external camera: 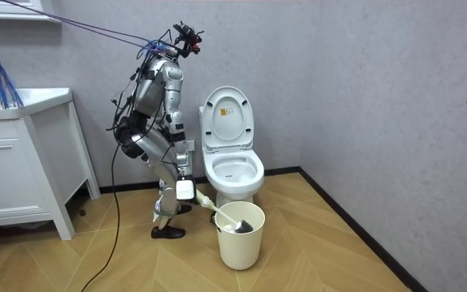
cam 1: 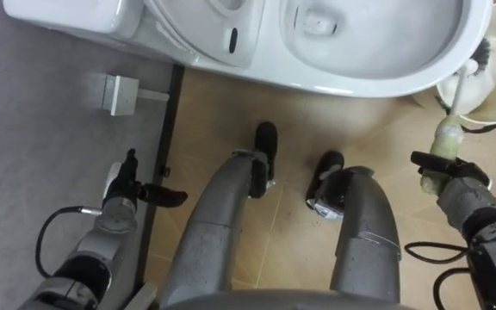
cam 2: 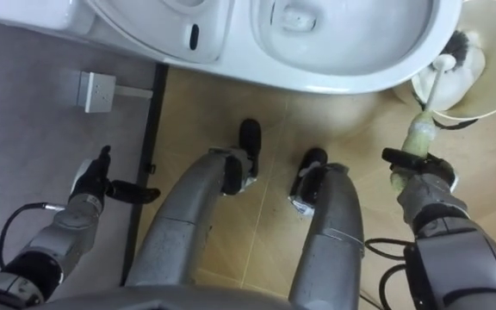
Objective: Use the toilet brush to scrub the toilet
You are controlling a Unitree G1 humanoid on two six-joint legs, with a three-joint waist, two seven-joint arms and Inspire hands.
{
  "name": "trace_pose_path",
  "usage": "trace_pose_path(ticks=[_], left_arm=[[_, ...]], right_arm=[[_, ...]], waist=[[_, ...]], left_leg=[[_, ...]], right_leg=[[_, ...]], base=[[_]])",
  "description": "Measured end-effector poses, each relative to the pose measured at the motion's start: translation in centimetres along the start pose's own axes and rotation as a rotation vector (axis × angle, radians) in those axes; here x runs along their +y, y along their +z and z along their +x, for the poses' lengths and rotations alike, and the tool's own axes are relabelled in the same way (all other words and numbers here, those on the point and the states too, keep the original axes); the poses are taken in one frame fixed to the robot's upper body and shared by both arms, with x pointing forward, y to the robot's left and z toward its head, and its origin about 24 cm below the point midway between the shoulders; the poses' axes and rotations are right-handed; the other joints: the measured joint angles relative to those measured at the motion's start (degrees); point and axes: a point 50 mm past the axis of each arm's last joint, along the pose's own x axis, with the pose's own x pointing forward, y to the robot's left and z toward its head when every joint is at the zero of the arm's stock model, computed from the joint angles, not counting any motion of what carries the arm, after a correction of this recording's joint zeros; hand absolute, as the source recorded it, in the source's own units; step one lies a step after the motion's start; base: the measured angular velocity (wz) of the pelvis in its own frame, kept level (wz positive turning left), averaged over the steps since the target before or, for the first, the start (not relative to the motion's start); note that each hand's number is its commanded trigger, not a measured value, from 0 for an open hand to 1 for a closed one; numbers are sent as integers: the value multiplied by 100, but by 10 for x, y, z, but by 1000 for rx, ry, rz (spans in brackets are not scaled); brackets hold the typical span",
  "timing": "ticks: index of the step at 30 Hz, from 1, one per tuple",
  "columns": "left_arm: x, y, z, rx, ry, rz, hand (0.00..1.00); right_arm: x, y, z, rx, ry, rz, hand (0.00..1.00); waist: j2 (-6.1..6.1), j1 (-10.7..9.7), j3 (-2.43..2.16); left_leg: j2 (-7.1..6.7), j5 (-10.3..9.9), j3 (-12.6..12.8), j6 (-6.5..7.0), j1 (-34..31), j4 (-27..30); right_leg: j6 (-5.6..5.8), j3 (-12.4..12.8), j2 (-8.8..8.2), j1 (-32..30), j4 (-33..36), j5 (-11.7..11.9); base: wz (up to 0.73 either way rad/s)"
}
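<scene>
While in right hand point(cam 1: 448, 172), one brush point(cam 1: 460, 86); one toilet point(cam 1: 377, 82).

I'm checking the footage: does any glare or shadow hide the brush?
Left eye view: light is even, the brush stands unshaded above the right hand, and the bowl shows only a soft sheen. Room view: even light too, no glare on the bin.

Both eye views look steeply down from the robot's head, close over the glossy white ceramic toilet bowl point(cam 1: 377, 76) and tan wood-pattern floor point(cam 1: 231, 120) (one eye just beside the other). The room view stands well off, facing the grey wall point(external camera: 363, 81), sharing that toilet and floor.
</scene>
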Motion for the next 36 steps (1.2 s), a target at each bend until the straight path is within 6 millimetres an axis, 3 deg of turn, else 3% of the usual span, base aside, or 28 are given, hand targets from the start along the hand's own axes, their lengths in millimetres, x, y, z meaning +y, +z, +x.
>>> trace_pose_path(ticks=[5, 14, 18, 21, 23, 25, 27, 30, 32, 36], left_arm=[[0, -10, -3, 36, 1, 1, 0], [0, -20, -5, 73, 0, -1, 0], [2, -31, -7, 119, -1, -30, 0], [9, -50, -10, 186, 21, -60, 0], [19, -69, -16, 245, 65, -103, 0], [26, -84, -23, 289, 98, -134, 0], [33, -101, -32, 331, 136, -168, 0], [39, -127, -49, 400, 175, -198, 0], [42, -142, -60, 442, 197, -218, 0], [45, -162, -77, 497, 257, -287, 0]], right_arm=[[-3, -10, 0, 69, 4, 104, 100], [-17, -29, 1, 118, -7, 122, 100], [-26, -47, 1, 187, -39, 183, 100], [-33, -60, 0, 245, -49, 282, 100], [-42, -72, -1, 281, -66, 354, 100], [-51, -81, -3, 295, -74, 371, 100], [-61, -94, -5, 318, -95, 372, 100], [-79, -113, -11, 341, -136, 424, 100], [-94, -122, -15, 337, -159, 432, 100], [-114, -134, -21, 327, -208, 440, 100]], waist=[[-1, 0, -2], [-14, -34, -10], [-51, -88, -26], [-96, -154, -44], [-152, -157, -94], [-172, -156, -105], [-268, -153, -143], [-338, -205, -152], [-379, -309, -151], [-481, -321, -182]], left_leg=[[3, -36, 2, -19, 320, -35], [60, -49, -3, -5, 836, -202], [8, -51, -9, -2, 1492, -489], [8, -50, -70, -4, 1981, -716], [38, -60, -85, -27, 2377, -950], [98, -63, -105, -32, 2723, -1132], [89, -63, -68, -31, 3104, -1370], [84, -118, -62, 1, 3680, -1573], [69, -202, -95, 9, 4127, -1701], [39, -291, -71, -10, 4788, -1986]], right_leg=[[25, 11, 27, 323, -68, -10], [104, 1, 121, 881, -386, 87], [180, 3, 164, 1525, -658, 97], [252, 3, 219, 2034, -967, 136], [281, -2, 345, 2476, -1374, 201], [307, -23, 429, 2881, -1708, 292], [361, -30, 442, 3247, -1955, 363], [407, -150, 512, 3941, -2369, 397], [449, -140, 546, 4433, -2678, 427], [517, -66, 636, 5120, -3121, 467]], base=[[-1], [-5], [2], [-2], [-15], [-9], [0], [1], [7], [-7]])
